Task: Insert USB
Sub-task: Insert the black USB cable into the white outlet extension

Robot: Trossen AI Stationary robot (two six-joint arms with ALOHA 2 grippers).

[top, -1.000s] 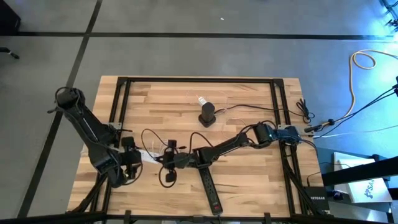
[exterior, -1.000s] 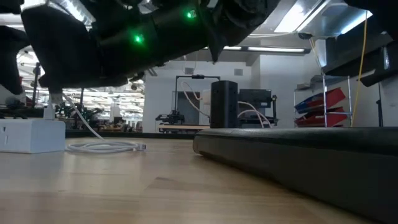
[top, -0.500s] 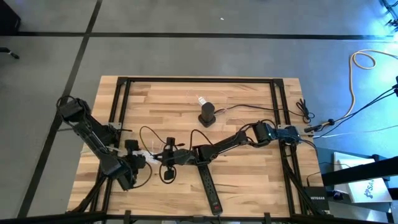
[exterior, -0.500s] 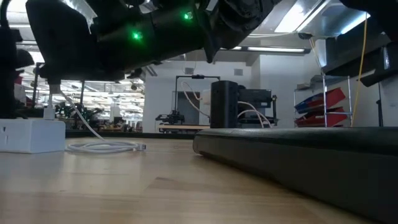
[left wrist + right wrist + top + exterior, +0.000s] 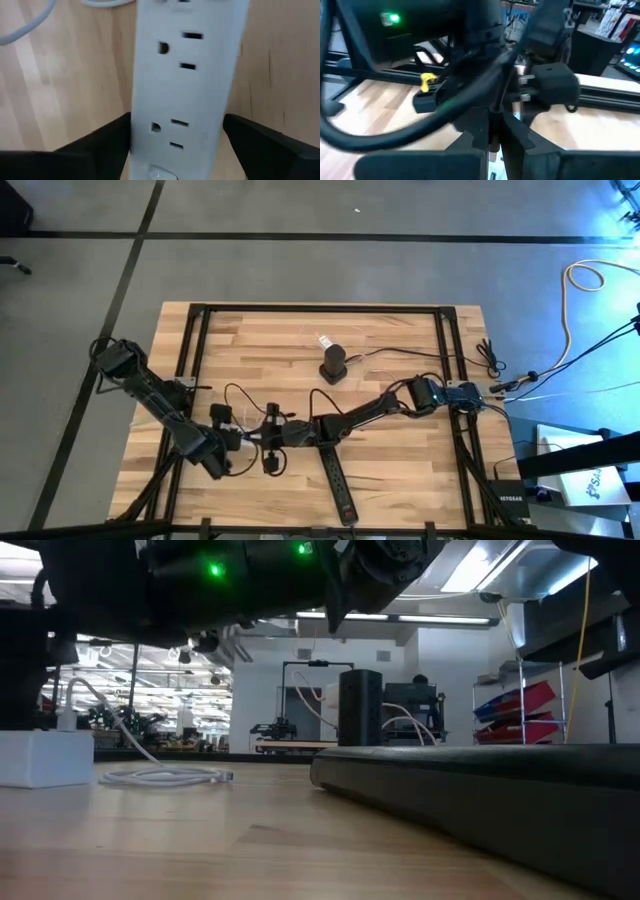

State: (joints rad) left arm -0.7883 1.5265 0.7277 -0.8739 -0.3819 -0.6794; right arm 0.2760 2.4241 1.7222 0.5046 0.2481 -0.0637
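White plastic, the power strip (image 5: 185, 85) lies on the wooden surface (image 5: 390, 340) directly between the left pincer's (image 5: 175, 145) spread fingers, its long axis running away from the wrist. The right pincer (image 5: 492, 135), pressed together, hovers just beside.

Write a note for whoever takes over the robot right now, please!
Left end effector: open, fingers either side of the white strip, at the table's front left. I cannot tell if they touch it.
Right end effector: shut, low over the table just right of the strip. What it pinches, if anything, is hidden.
White cable: looped on the table, one end rising at the strip.
Done: both arms are at the strip.
Left: I cannot see a USB plug seated, so check that first, then steady the strip and insert.
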